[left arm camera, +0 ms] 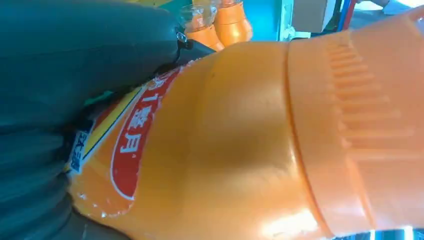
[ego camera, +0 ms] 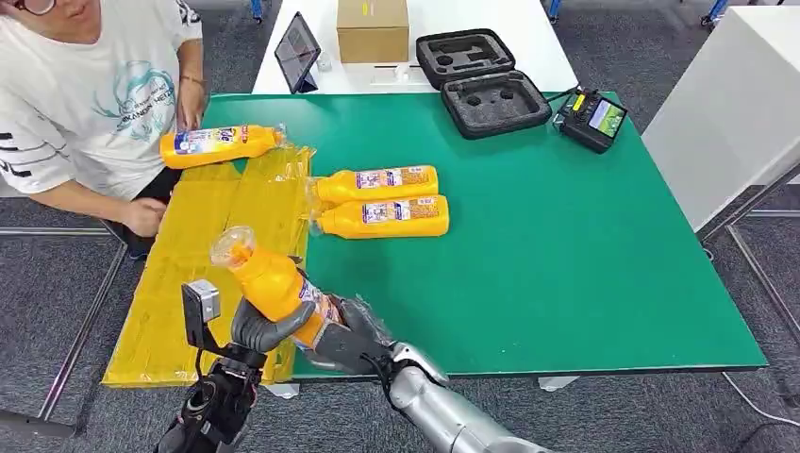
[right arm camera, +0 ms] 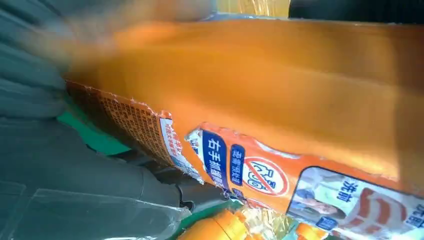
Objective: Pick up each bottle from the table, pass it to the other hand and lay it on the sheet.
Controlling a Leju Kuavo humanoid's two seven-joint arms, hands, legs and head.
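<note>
Green table (ego camera: 566, 245) fills the workspace, with a yellow sheet (ego camera: 189, 274) spread over its left end; at the near edge both hands meet on one orange bottle (ego camera: 274, 283), raised above the sheet's near part, cap pointing up and away from the robot. The left hand (ego camera: 269, 326) wraps the bottle's middle; the right hand (ego camera: 354, 344) closes round the base just beside it; that double grip looks like the handover itself, one hand taking before the other lets go. Which hand bears the weight cannot be told.

Bottles number four: the held one; a pair (ego camera: 382, 200) lying side by side on the table beyond the hands, caps toward the sheet, probably waiting their turn; and a fourth (ego camera: 219, 145) at the sheet's far end, well beyond the left hand, with a person's hand (ego camera: 189, 102) on it.
</note>
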